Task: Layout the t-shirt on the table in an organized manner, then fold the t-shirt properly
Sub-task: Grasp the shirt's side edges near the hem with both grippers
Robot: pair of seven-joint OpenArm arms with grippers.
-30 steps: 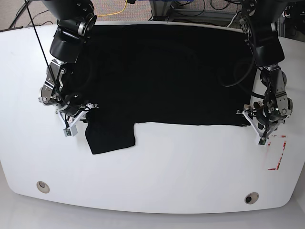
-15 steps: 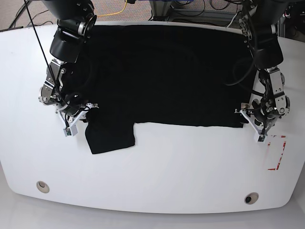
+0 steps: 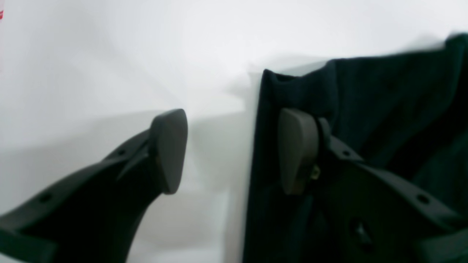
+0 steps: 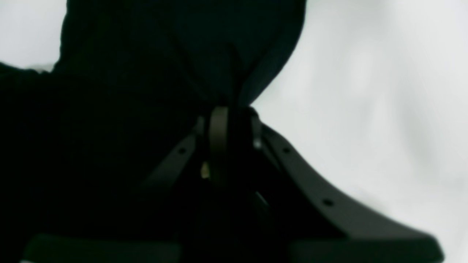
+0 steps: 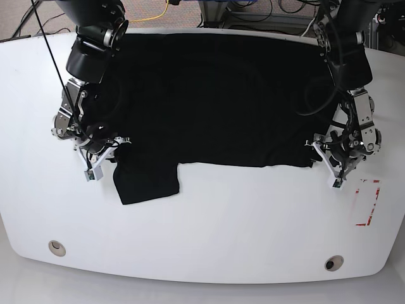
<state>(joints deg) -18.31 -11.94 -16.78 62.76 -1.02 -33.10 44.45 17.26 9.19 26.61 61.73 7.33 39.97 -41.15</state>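
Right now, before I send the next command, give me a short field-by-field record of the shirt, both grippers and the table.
t-shirt: black, spread flat across the far half of the table, one sleeve pointing toward the near edge
right gripper: shut on the t-shirt, cloth bunched between its fingers near that sleeve
left gripper: open, one finger over the shirt's edge, the other over bare table, nothing pinched
table: white, red tape rectangle near the left gripper, two round holes by the near edge
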